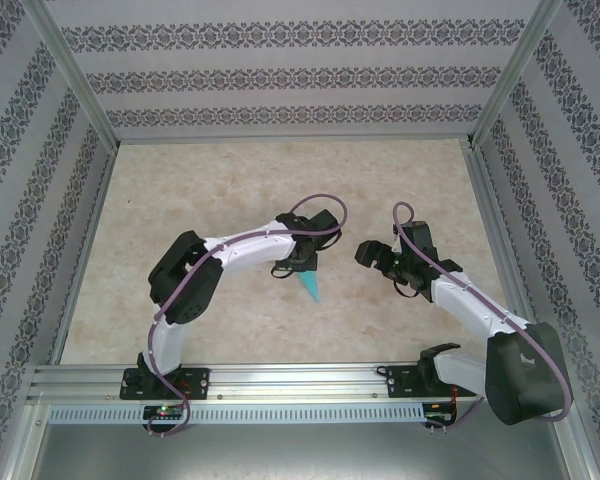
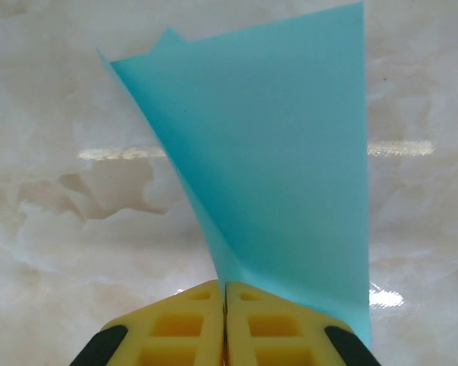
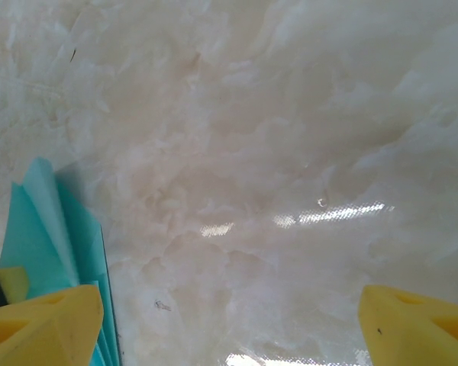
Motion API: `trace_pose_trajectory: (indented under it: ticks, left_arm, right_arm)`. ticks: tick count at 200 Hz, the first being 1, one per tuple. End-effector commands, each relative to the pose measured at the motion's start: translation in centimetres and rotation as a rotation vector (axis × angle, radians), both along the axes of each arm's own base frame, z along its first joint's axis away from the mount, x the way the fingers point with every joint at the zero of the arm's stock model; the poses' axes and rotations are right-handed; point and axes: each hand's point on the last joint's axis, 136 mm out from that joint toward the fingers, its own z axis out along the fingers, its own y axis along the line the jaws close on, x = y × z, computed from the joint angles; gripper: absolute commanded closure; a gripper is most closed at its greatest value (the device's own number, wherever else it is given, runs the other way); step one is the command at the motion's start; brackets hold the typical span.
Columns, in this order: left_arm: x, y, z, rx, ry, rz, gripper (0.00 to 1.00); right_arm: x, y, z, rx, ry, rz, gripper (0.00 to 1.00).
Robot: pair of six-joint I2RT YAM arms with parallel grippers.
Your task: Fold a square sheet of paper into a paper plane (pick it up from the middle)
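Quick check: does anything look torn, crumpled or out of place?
Nothing stands out. The paper plane sits pinched in the shut left hand, smooth and untorn where visible; its layers fan apart slightly. The right hand is open beside it.

Above the aluminium rail [image 1: 300, 380], the left arm [image 1: 245, 250] and the right arm [image 1: 470, 305] are both white-shelled with bulky black joint housings and black bases, each trails a looping mauve cable [image 1: 318, 197], and their fingers [image 2: 179, 324] are yellow moulded blocks with square recesses.
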Motion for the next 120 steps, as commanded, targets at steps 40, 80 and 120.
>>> trace_pose_trajectory:
  ticks: [40, 80, 120]
  left_arm:
    - [1.0, -1.4, 7.8, -0.212, -0.233, -0.056, 1.00]
    - [0.3, -4.0, 10.6, -0.479, -0.323, -0.181, 1.00]
    - [-0.3, -4.3, 8.9, -0.639, -0.315, -0.172, 1.00]
  right_arm:
    - [-0.7, 0.5, 0.1, 0.058, 0.002, -0.002, 0.13]
    - [-1.2, 2.9, 2.1, 0.122, -0.061, 0.061, 0.13]
    - [-2.3, 5.3, 3.9, 0.127, -0.132, 0.098, 0.16]
